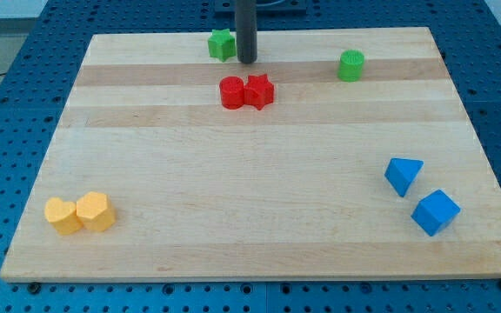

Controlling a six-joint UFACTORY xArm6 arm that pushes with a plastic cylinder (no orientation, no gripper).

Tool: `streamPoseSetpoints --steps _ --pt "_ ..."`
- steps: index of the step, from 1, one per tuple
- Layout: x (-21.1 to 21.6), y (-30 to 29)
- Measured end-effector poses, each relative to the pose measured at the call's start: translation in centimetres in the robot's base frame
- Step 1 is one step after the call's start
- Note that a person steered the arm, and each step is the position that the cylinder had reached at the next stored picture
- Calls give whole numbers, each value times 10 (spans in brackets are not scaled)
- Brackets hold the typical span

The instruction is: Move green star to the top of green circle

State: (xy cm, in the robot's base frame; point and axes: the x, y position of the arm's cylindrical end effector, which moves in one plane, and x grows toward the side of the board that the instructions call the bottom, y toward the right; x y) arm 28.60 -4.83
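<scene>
Resting on the desk [250, 217], my tip [247, 62] sits just right of the green star [221, 44]. The green circle [350, 66] stands well apart, rightward. No fingers exist, only a rod.

2 green blocks [222, 44], 2 red [233, 92], 2 yellow [63, 216], 2 blue [404, 175]

1 cam, high front, whole board [259, 252]

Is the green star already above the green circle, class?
No: the green star sits near the view's top, far to the left of the green circle, with my tip right beside it.
</scene>
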Motion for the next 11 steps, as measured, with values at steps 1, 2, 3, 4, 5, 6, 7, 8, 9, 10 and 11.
streamPoseSetpoints --steps 1,2,3,4,5,6,7,8,9,10,11 --pt "27 -111" --pt "-9 -101" --pt "-41 -84" --pt "-56 -75" --pt "-53 9" --pt "-51 74" --pt "-57 81" --pt "-56 139" --pt "-55 178" --pt "-41 224" --pt "-3 216"
